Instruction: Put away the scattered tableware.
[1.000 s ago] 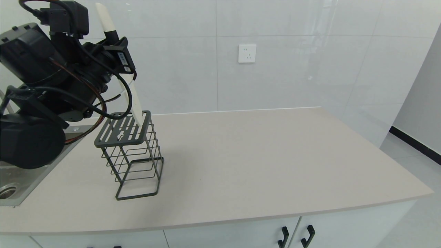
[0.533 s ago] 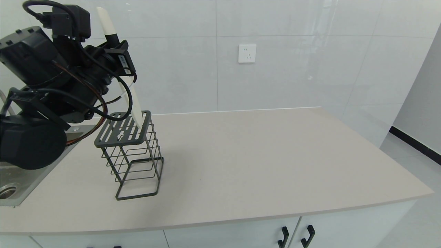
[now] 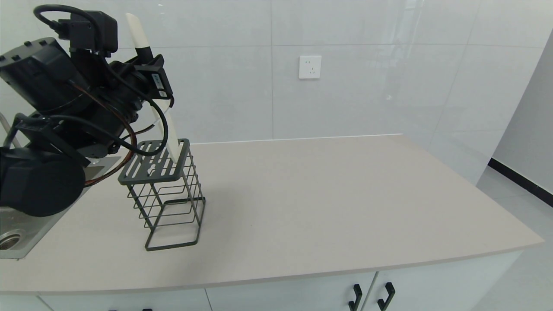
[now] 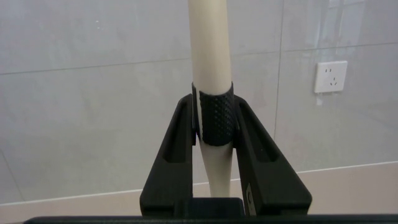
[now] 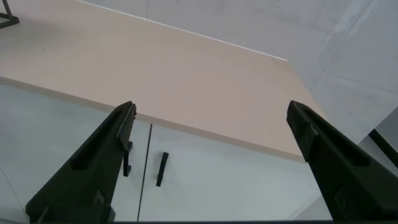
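Note:
A white utensil (image 3: 170,131) with a cream handle and a black grip band stands nearly upright, its lower end in a slot of the dark wire rack (image 3: 149,168) on the counter. My left gripper (image 3: 149,65) is shut on the black band high above the rack. In the left wrist view the utensil (image 4: 209,43) rises straight between the shut fingers (image 4: 177,140). My right gripper (image 5: 210,107) is open with nothing between its fingers, low in front of the counter edge and the cabinet doors.
The beige counter (image 3: 324,194) stretches wide to the right of the rack. A steel sink (image 3: 13,235) is set into it at the far left. A wall socket (image 3: 309,66) is on the tiled wall behind. Black cabinet handles (image 5: 161,169) sit below the front edge.
My left gripper has sunk a little with the utensil. The rack has stayed put.

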You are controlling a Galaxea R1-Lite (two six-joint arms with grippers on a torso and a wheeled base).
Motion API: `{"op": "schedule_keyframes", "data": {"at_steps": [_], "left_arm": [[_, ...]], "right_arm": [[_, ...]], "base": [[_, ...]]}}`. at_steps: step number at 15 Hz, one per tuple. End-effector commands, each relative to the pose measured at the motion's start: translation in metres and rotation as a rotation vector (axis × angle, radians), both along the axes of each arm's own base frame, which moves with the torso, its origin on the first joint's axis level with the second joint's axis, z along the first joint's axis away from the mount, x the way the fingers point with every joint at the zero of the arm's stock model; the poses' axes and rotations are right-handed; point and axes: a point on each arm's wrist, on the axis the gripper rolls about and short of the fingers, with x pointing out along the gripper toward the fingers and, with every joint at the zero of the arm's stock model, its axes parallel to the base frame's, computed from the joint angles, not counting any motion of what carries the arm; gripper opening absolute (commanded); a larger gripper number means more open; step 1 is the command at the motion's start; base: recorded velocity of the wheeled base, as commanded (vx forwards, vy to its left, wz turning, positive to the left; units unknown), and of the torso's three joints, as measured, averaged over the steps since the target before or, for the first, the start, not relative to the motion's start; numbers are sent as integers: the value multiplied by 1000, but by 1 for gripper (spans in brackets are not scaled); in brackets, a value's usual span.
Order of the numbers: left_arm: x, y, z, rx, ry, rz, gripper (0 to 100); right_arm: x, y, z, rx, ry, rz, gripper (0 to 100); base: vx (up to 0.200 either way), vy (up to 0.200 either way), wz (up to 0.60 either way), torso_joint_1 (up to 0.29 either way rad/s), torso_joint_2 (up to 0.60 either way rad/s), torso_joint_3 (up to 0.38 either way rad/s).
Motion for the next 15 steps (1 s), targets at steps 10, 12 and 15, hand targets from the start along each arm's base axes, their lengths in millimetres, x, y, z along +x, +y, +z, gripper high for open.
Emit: {"op": "schedule_keyframes", "data": {"at_steps": [10,12,15], "left_arm": [[1,8,-22,46,49,31,0],[1,14,-27,59,57,24,0],[0,18,-38,69,93,27,0]], "right_arm": [[0,0,0,0,2,0,100],[0,0,0,0,2,0,100],[0,0,-1,3,9,-1,100]], "base": [[0,0,0,0,0,0],[0,0,0,0,0,0],[0,0,0,0,0,0]]}}
